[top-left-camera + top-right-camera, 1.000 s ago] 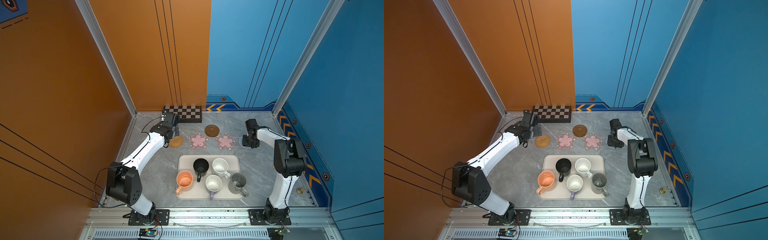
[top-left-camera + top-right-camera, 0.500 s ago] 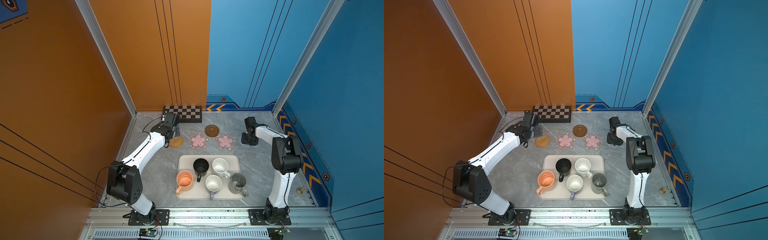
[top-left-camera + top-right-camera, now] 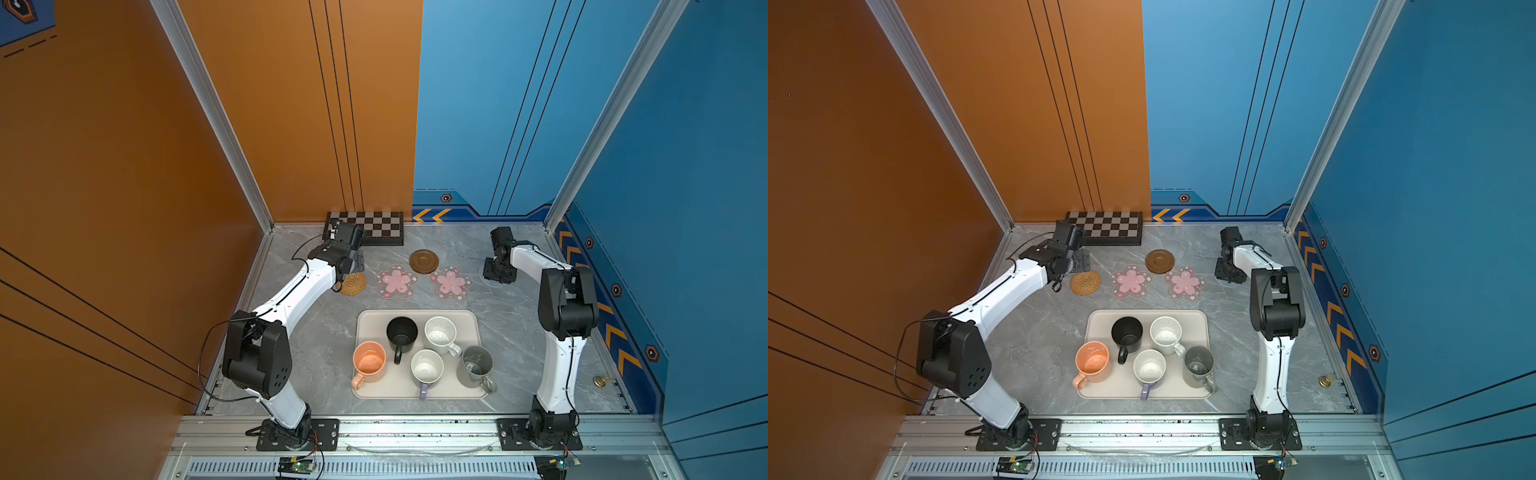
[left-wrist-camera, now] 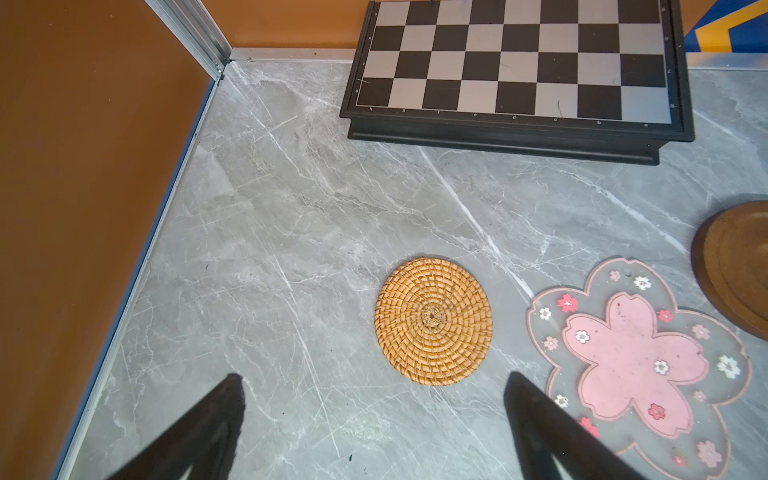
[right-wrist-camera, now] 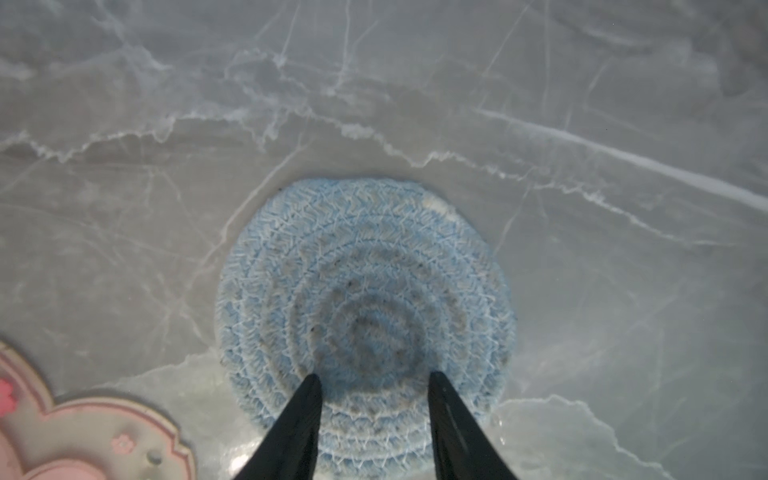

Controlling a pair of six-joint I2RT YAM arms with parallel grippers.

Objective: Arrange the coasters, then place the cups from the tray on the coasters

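Coasters all lie flat on the grey marble table [image 4: 291, 208], and none carries a cup. The left pincer [image 4: 374, 375] hangs spread wide with nothing between its fingers [image 4: 224, 415]. The tan rattan coaster [image 4: 433, 321] lies just ahead of its tips, apart from them. A pink blossom coaster [image 4: 636, 361] lies just beside the rattan one, off to one side of the pincer. The dark wooden coaster [image 4: 739, 266] sits near that, and the chessboard [image 4: 519, 62] is farther ahead by the wall.

The right pincer [image 5: 374, 375] is half spread and pinches nothing. Both tips point down over the grey-blue woven coaster [image 5: 361, 270]; I cannot tell whether they touch it. The second blossom coaster [image 5: 83, 436] lies near, to one side.

Well behind both pincers, towards the arm bases, the tray [image 3: 370, 328] holds five upright cups: black [image 3: 401, 332], white speckled [image 3: 439, 330], peach [image 3: 368, 361], lavender [image 3: 427, 365] and grey [image 3: 476, 365].
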